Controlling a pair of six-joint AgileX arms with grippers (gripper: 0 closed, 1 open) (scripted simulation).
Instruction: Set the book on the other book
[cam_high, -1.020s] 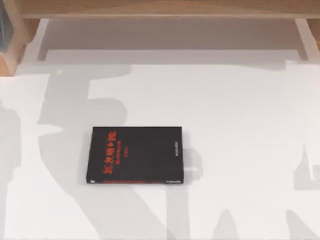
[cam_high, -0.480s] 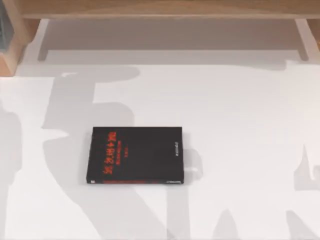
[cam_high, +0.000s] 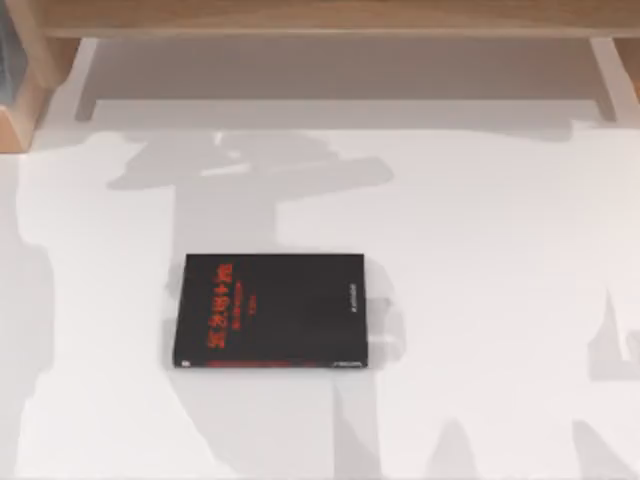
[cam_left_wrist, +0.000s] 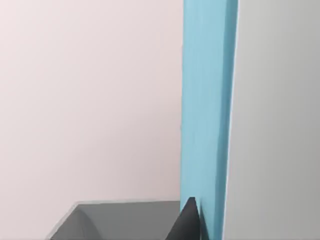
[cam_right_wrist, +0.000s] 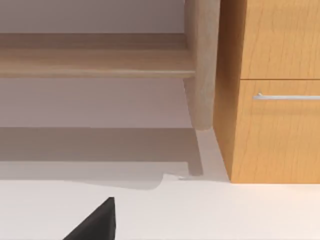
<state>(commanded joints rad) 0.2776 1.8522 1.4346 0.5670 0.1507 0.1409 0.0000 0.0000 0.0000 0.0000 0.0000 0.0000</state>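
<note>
Item: the book (cam_left_wrist: 205, 115), light blue cover, seen edge-on in the left wrist view directly against the left gripper (cam_left_wrist: 192, 220). One dark fingertip (cam_left_wrist: 189, 222) is pressed to the blue cover near its lower end; a pale grey face of the book runs beside the blue band. The book is carried by the left gripper, clamped on it and raised off the worktop.

Item: the other book (cam_high: 270, 310), black with red lettering and a red strip along its near edge, laid flat on the white worktop (cam_high: 480, 280) in the top view. Its position is unchanged against the frames of one second and half a second ago.

Change noted: the large shadow on the worktop behind the black book has been shifted and widened since the earlier frames; it is now spread as a broad shape directly beyond the black book's far edge, where before it was a narrower form lying more to the left.

Item: right gripper (cam_right_wrist: 95, 222), recorded as a single dark finger at the edge of the right wrist view, low over the white worktop. Whether it is wide or narrow cannot be told. Ahead of it are a wooden shelf (cam_right_wrist: 95, 62), a wooden post (cam_right_wrist: 202, 65) and a wooden drawer front (cam_right_wrist: 280, 130) with a metal handle (cam_right_wrist: 287, 96).
</note>
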